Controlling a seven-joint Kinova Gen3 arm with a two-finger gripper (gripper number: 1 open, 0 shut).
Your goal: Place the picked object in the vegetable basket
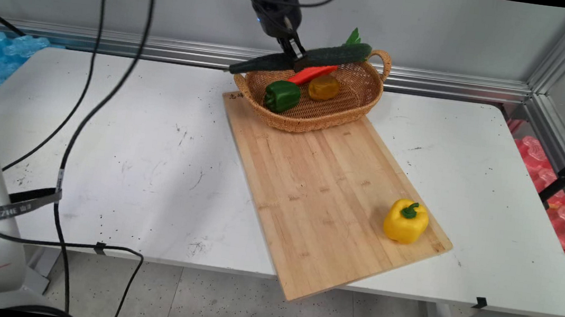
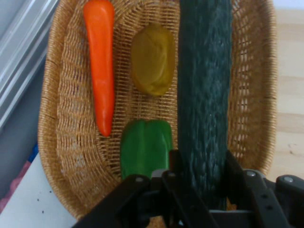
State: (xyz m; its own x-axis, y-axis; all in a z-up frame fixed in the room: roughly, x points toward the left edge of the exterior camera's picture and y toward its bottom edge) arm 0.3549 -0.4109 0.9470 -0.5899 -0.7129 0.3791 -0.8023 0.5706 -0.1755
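My gripper [image 1: 295, 56] [image 2: 202, 164] is shut on a long dark green cucumber [image 1: 304, 58] [image 2: 204, 85], held roughly level just above a wicker basket [image 1: 361, 96] [image 2: 57, 118]. The cucumber spans the basket and juts out past its left rim. Inside the basket lie an orange carrot [image 1: 312, 74] [image 2: 100, 61], a green bell pepper [image 1: 282, 96] [image 2: 145, 147] and a yellowish-brown potato [image 1: 323, 87] [image 2: 153, 59]. The basket stands on the far end of a wooden cutting board [image 1: 322, 184].
A yellow bell pepper [image 1: 405, 221] stands near the board's near right corner. Black cables [image 1: 87, 104] hang over the table's left half. The wall with an aluminium rail [image 1: 455, 85] runs close behind the basket.
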